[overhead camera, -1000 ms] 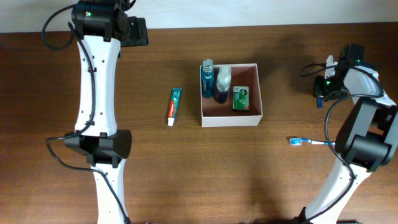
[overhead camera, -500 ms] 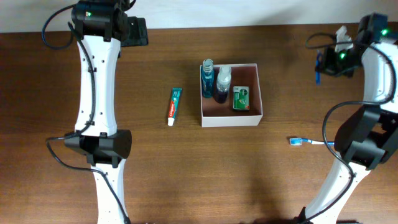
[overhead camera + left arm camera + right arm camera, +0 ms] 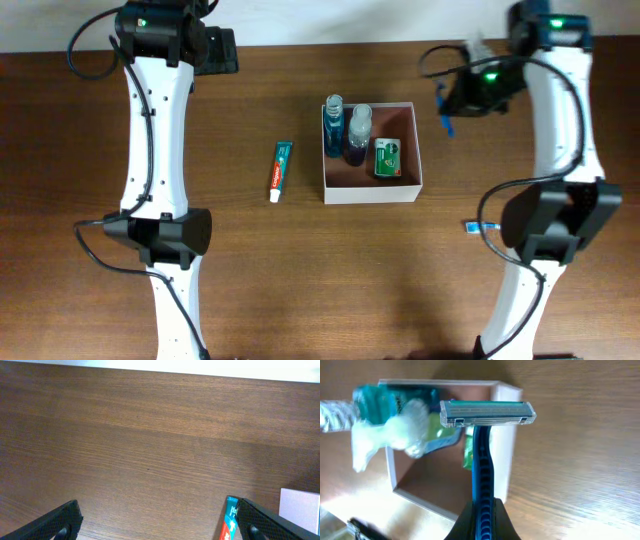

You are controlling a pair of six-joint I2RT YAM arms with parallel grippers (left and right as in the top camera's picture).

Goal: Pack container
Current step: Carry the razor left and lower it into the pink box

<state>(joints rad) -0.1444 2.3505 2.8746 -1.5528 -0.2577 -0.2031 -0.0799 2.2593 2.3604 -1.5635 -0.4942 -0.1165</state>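
Though tiny overhead, razor [image 3: 482, 460] plain at right wrist, pinched by right fingers [image 3: 462, 531], container [image 3: 502, 470] beyond, left fingers [image 3: 55, 522] spread

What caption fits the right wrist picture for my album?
Right gripper holds a blue razor beside the white container.

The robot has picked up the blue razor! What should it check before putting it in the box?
1. Grip on the razor: ok. The right gripper is shut on its handle, head pointing away.
2. Razor above the container: not ok. From overhead it hangs over the table, to the container's right.
3. Room inside: ok. The two bottles sit at the left and the green packet at the front right, and the back right floor is bare.
4. Left gripper out of the way: ok. It is open and far off to the left.
5. Razor high enough to pass over the wall: ok.
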